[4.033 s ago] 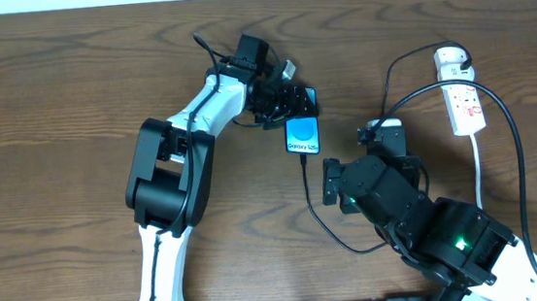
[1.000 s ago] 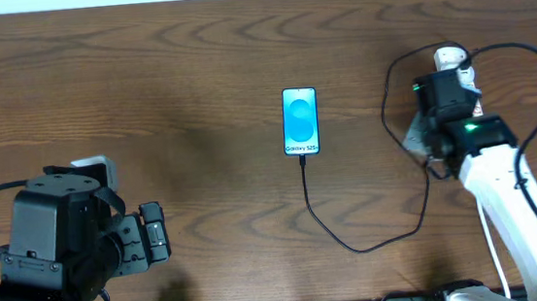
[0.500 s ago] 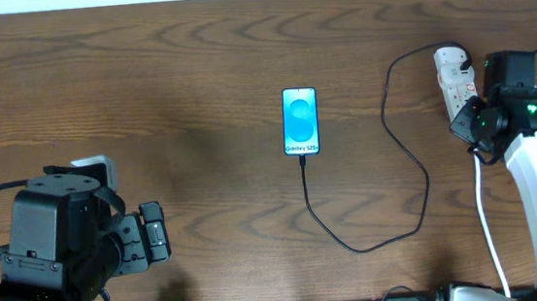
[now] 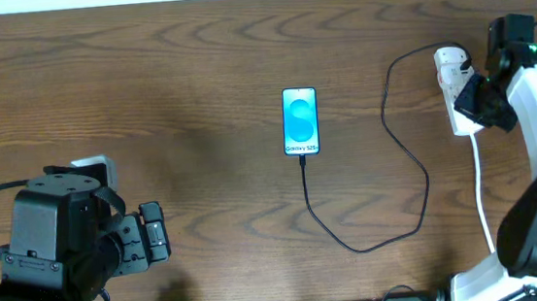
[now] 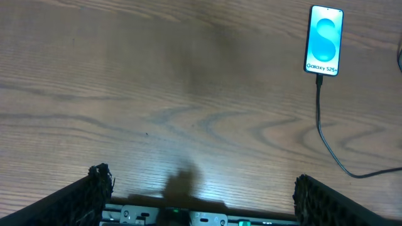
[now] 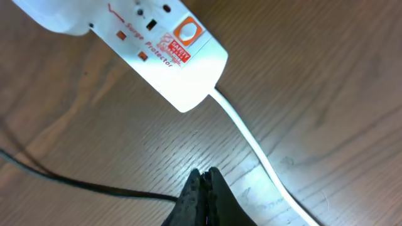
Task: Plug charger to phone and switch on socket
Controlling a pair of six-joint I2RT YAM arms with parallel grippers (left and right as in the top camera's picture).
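Since charger [image 4: 309, 201] looks seated at six o'clock end of phone [image 4: 301, 120], right gripper [image 6: 202, 185], pinched shut and empty, should press squarely on red switch [image 6: 143, 55] of socket [image 4: 449, 71], two o'clock overhead; left gripper [image 5: 201, 194] gapes, empty.

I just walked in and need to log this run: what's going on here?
The black charger cable runs into the bottom of the Galaxy phone at mid-table. The right end effector, shut and empty, hovers beside the cord end of the white power strip. Whether its red switches are on is unclear. The left end effector sits open and idle.
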